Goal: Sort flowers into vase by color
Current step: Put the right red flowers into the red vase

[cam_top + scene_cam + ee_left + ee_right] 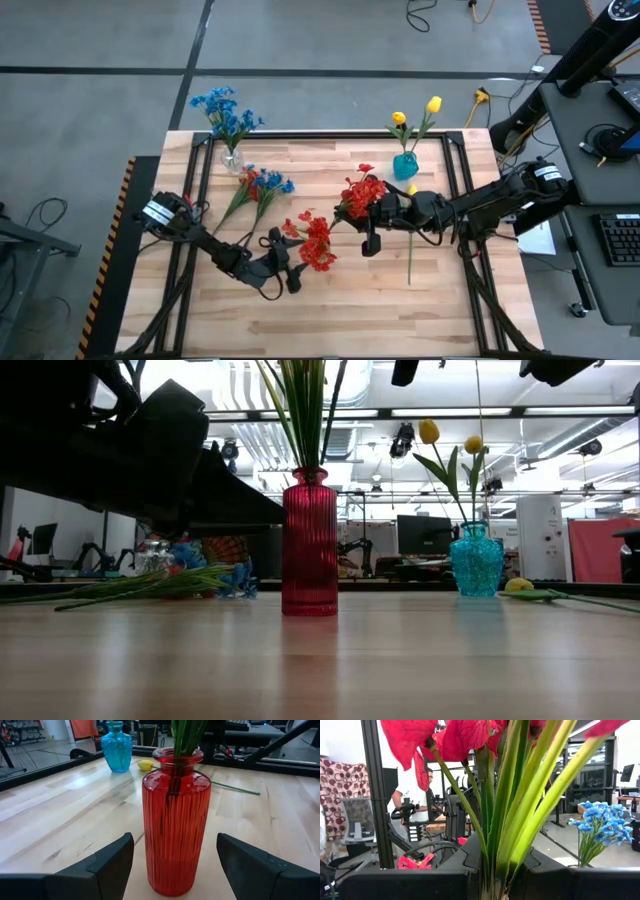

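Red flowers (316,243) stand in a ribbed red vase (309,545) near the middle of the wooden bench (330,310), their green stems rising out of its neck; the left claw (283,272) sits just beside that vase with its fingers (97,867) spread wide on either side of the glass, not touching it; the right claw (372,228) is clamped on the stems of a second red bunch (362,192), the blooms lifted above its fingers (410,882); two yellow flowers (415,112) stand in a blue vase (405,165) at the bench's far side; blue flowers (226,112) fill a clear vase (232,160) at the far left corner; more blue sprigs (262,186) lie flat on the bench near it; one yellow flower (411,235) lies by the right arm; a person (410,795) stands in the room behind.
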You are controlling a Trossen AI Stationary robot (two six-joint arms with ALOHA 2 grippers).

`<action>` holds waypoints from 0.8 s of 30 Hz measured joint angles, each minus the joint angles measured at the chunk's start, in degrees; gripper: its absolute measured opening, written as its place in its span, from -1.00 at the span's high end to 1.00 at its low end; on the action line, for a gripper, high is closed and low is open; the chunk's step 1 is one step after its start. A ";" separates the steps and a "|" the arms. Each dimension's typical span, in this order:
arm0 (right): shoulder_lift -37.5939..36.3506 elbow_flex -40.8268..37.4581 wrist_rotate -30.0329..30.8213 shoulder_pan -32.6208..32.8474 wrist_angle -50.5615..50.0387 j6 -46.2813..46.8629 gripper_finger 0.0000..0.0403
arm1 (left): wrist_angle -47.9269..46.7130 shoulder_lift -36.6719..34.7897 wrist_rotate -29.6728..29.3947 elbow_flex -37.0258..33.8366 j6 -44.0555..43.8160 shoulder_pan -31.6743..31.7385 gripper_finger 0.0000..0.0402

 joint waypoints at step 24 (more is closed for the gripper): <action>0.00 0.00 0.00 0.00 -0.49 -0.98 0.79 | 6.55 6.30 -1.35 2.85 4.24 0.37 -0.58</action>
